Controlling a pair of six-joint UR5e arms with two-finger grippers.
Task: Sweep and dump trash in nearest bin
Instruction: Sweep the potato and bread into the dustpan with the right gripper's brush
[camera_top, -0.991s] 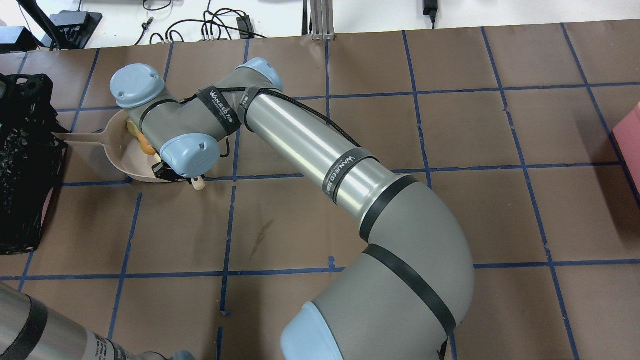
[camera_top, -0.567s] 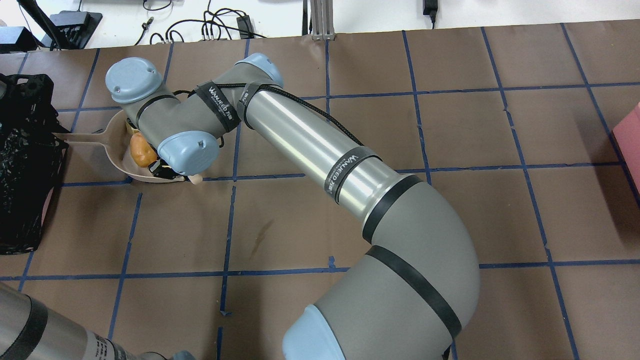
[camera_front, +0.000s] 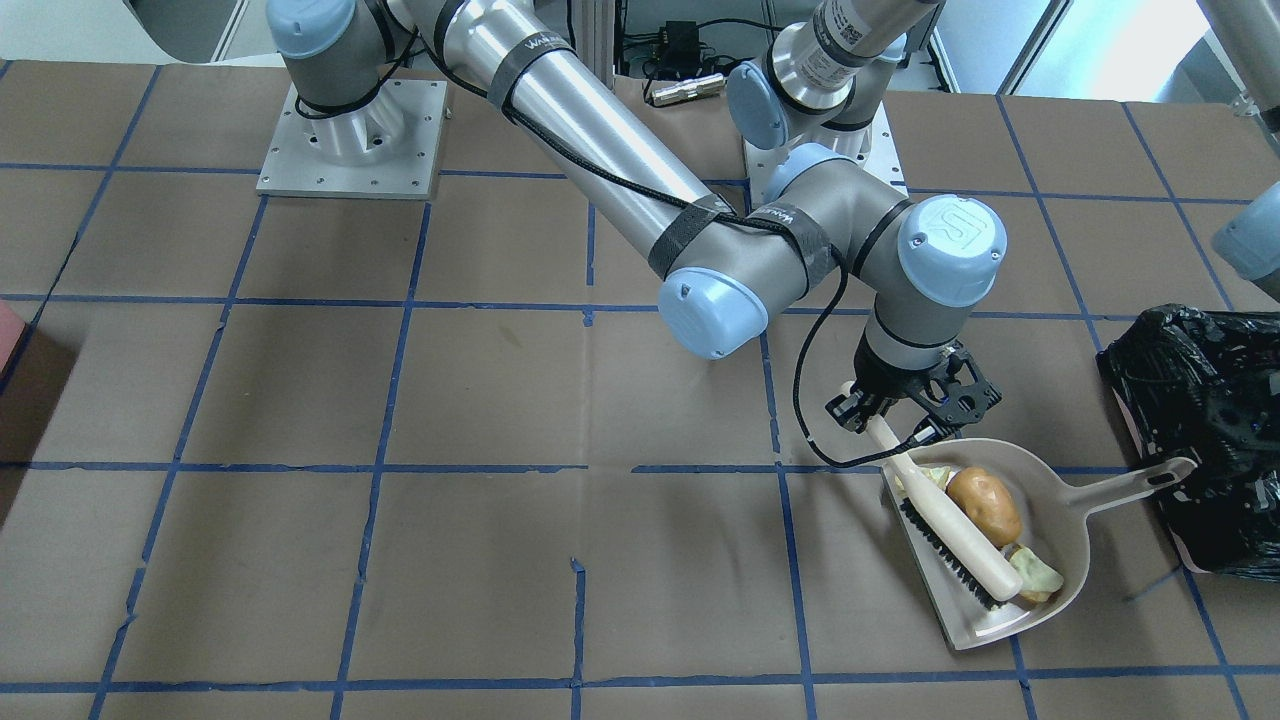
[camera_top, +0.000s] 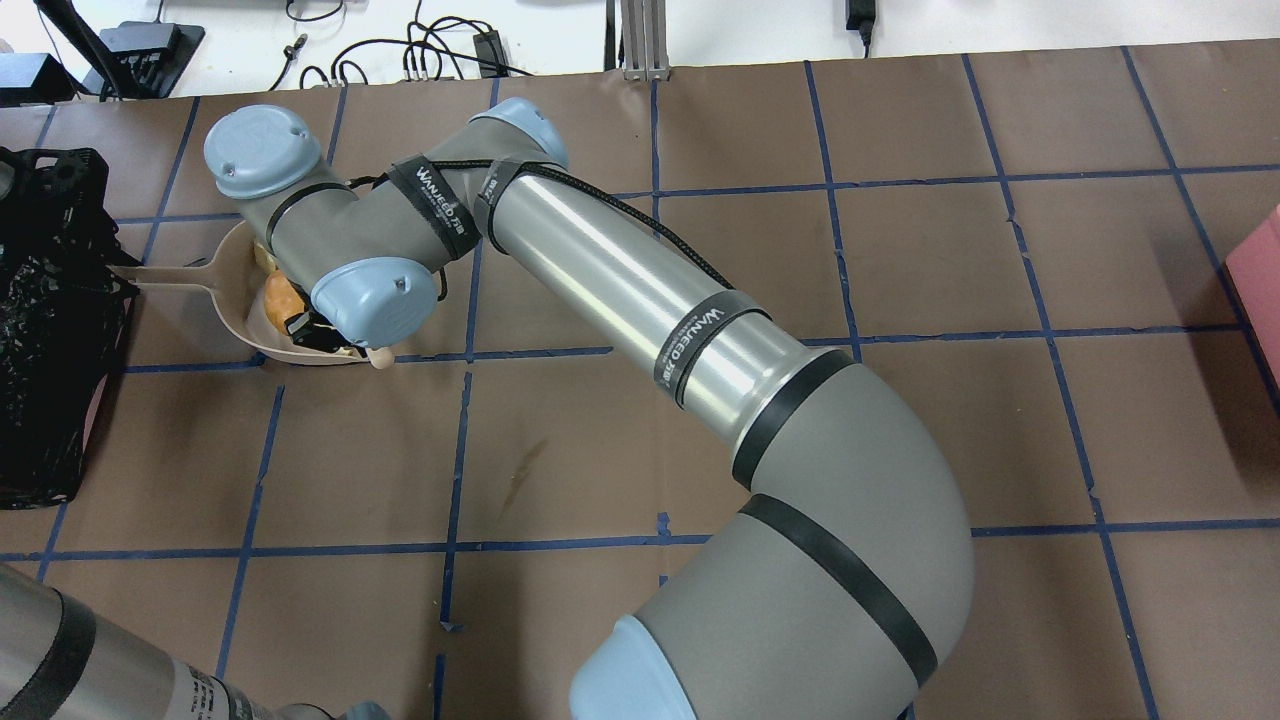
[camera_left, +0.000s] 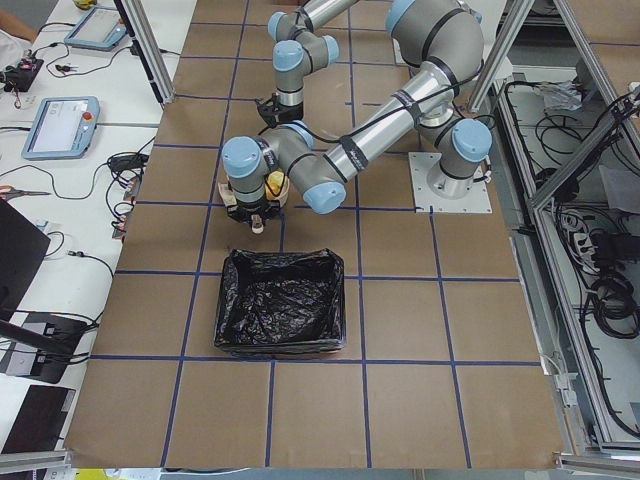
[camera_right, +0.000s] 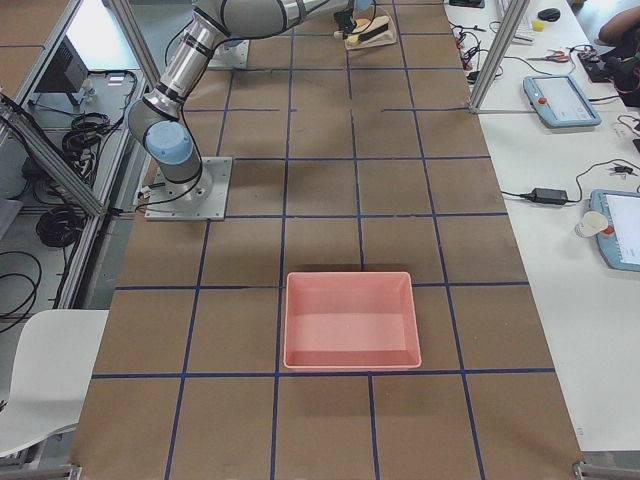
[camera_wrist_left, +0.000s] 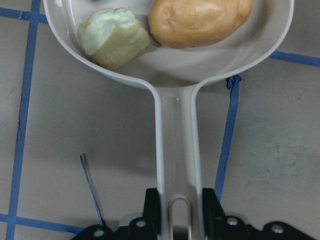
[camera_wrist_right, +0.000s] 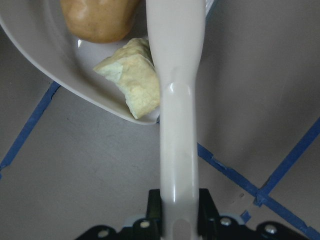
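Note:
A beige dustpan (camera_front: 1065, 560) is held by its raised handle beside the black-bagged bin (camera_front: 1200, 430), its handle pointing at the bin. In it lie the golden-brown bun (camera_front: 985, 505) and two pale bread chunks (camera_front: 1035, 578), one of them (camera_front: 930, 478) near the brush handle. My right gripper (camera_front: 890, 415) is shut on the handle of a beige brush (camera_front: 950, 525), whose bristles rest in the pan. In the right wrist view the handle (camera_wrist_right: 177, 150) runs between my fingers. My left gripper (camera_wrist_left: 181, 212) is shut on the dustpan handle (camera_wrist_left: 177, 130).
My right arm (camera_top: 620, 290) reaches across the table to the left side. A plain pinkish-red tray (camera_right: 350, 320) sits far to the right and shows at the overhead view's edge (camera_top: 1258, 265). The bin (camera_top: 50, 330) stands at the table's left edge.
My right wrist has risen slightly. The bun has come out from under the wrist. The dustpan has stayed put.

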